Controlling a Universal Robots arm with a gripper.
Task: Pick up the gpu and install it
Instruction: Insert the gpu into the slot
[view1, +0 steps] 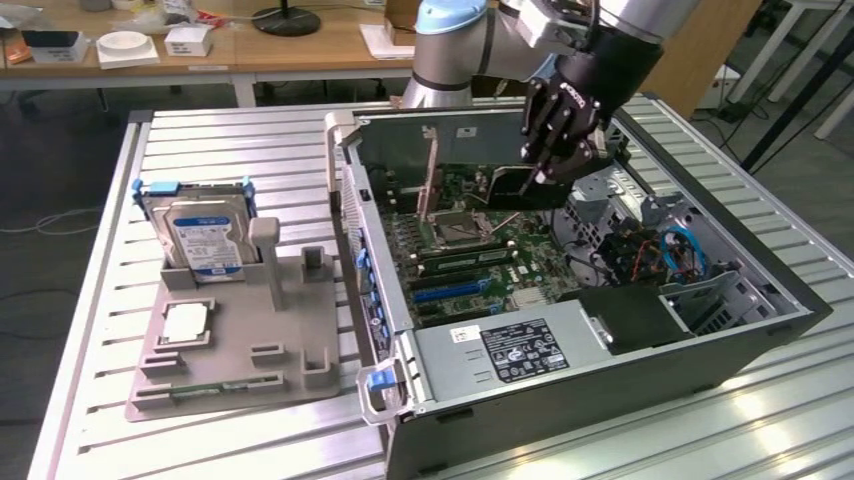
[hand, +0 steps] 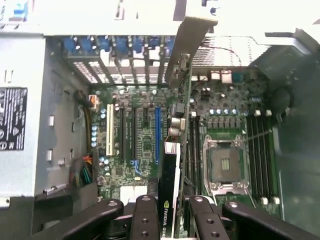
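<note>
The gpu (view1: 511, 188) is a thin dark card hanging edge-down inside the open computer case (view1: 747, 340), just above the motherboard (view1: 467, 255). My gripper (view1: 543, 178) reaches down from above and is shut on the card's upper edge. In the wrist view the gpu (hand: 173, 165) appears edge-on between my fingers (hand: 145, 215), and its silver bracket (hand: 192, 40) points toward the case's rear slot openings. The card hovers over the strip between the blue slot (hand: 157, 135) and the processor socket (hand: 225, 162). Whether its edge touches the board is hidden.
On the exterior view's left stands a grey parts fixture (view1: 287, 330) holding a blue-labelled hard drive (view1: 200, 240), a processor chip (view1: 184, 325) and a green memory stick (view1: 214, 385). The power supply (view1: 514, 350), cable bundles (view1: 654, 250) and case walls crowd the motherboard.
</note>
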